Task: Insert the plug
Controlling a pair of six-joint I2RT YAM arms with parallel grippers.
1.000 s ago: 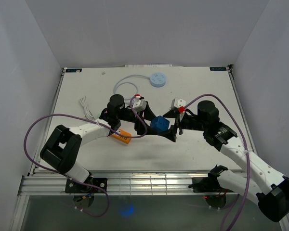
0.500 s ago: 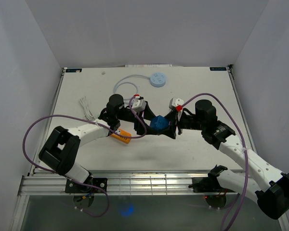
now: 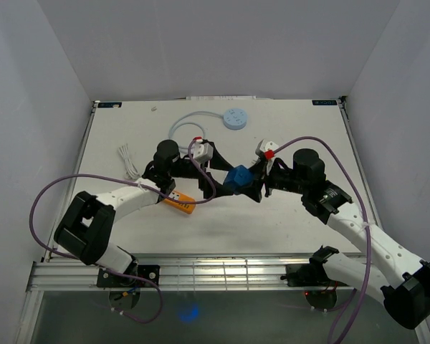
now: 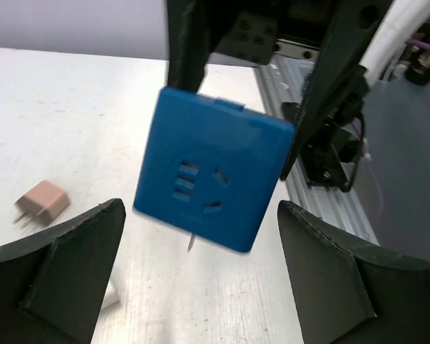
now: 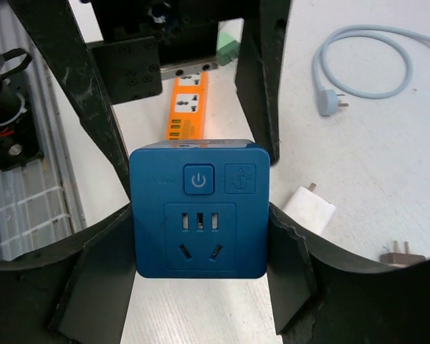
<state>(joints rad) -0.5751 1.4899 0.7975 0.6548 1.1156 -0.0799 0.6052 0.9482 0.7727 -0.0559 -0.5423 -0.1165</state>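
1. Nearest the bases, the orange power strip point(image 3: 180, 201) lies flat on the table point(image 3: 301, 229), just beside the left forearm.
2. Mid-table: the right gripper point(image 3: 252, 183) is clamped on the blue socket cube point(image 3: 238, 178), 1 finger pressed on each of 2 opposite sides; the cube is up off the table, its socket face and power button turned to the right wrist camera.
3. The left gripper point(image 3: 216, 170) faces it head-on, fingers spread wide and touching nothing; in the left wrist view the cube hangs tilted ahead of that gap.
4. Loose bits around: a white charger point(image 5: 308, 208) lies on the table, showing just right of the cube in the right wrist view; a small pinkish plug point(image 4: 41, 203) lies on its side; a white cord bundle point(image 3: 129, 161) sits toward the left edge.
5. Far side: a pale-blue cable point(image 5: 319, 68) curls round to a round puck point(image 3: 235, 118); its plug end point(image 5: 330, 105) lies free on the table.
6. Hard to read: the left arm's black body covers part of the strip in the right wrist view; a thin pin shows below the cube in the left wrist view, and I cannot tell what it belongs to.
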